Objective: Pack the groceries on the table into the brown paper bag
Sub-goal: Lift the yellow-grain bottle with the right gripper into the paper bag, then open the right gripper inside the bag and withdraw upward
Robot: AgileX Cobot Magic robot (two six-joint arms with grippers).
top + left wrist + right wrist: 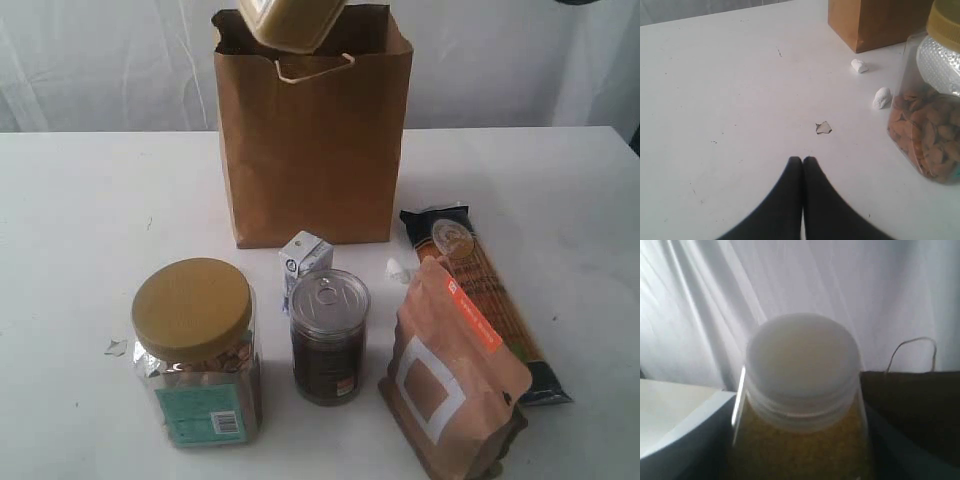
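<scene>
The brown paper bag (312, 150) stands upright at the back of the table (90, 220). The white-capped yellow-grain bottle (292, 22) hangs tilted over the bag's open mouth. In the right wrist view my right gripper (802, 462) is shut on this bottle (802, 390), with the bag's rim (920, 390) beyond. In front of the bag stand the tan-lidded jar (198, 350), tin can (328, 335), small carton (305, 255) and windowed pouch (455, 385). The spaghetti pack (480, 290) lies at the right. My left gripper (802, 161) is shut and empty, well above the table, left of the jar (932, 115).
Two small white lumps (859, 66) (882, 98) and a chipped spot (823, 128) mark the table between my left gripper and the bag's corner (875, 22). A white curtain (100, 60) hangs behind the table. A cord handle (912, 347) rises from the bag's rim.
</scene>
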